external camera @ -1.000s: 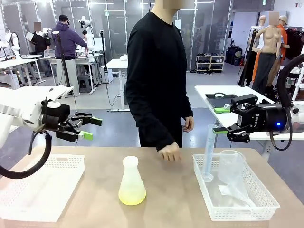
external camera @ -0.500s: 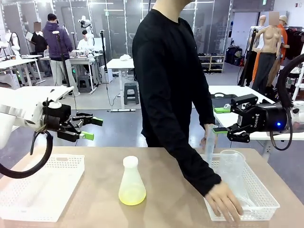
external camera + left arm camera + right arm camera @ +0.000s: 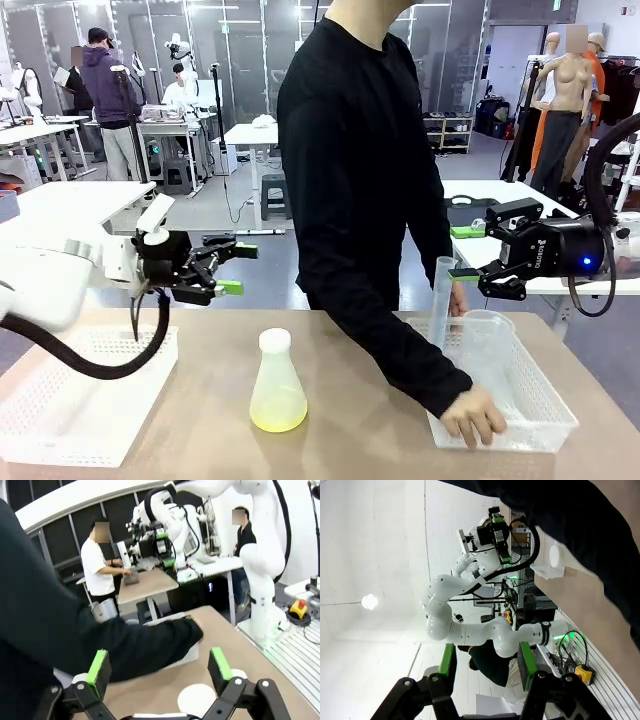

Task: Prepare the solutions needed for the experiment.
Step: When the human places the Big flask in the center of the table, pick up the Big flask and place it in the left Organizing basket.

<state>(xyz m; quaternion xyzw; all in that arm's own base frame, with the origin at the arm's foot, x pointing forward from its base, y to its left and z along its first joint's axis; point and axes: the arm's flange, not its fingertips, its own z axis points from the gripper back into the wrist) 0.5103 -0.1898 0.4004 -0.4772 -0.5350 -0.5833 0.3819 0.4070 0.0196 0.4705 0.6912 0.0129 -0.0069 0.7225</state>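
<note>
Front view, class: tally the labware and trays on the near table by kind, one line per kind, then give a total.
White mesh trays: 2, the left tray and the right tray
Conical flask with yellow liquid: 1
Clear measuring cylinder: 1
Clear beaker: 1
Total: 5

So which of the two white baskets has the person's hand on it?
The white basket on the robot's right side, holding the tall cylinder and beaker. The person's hand rests on its near rim; the other basket, at the left, is untouched.
</note>
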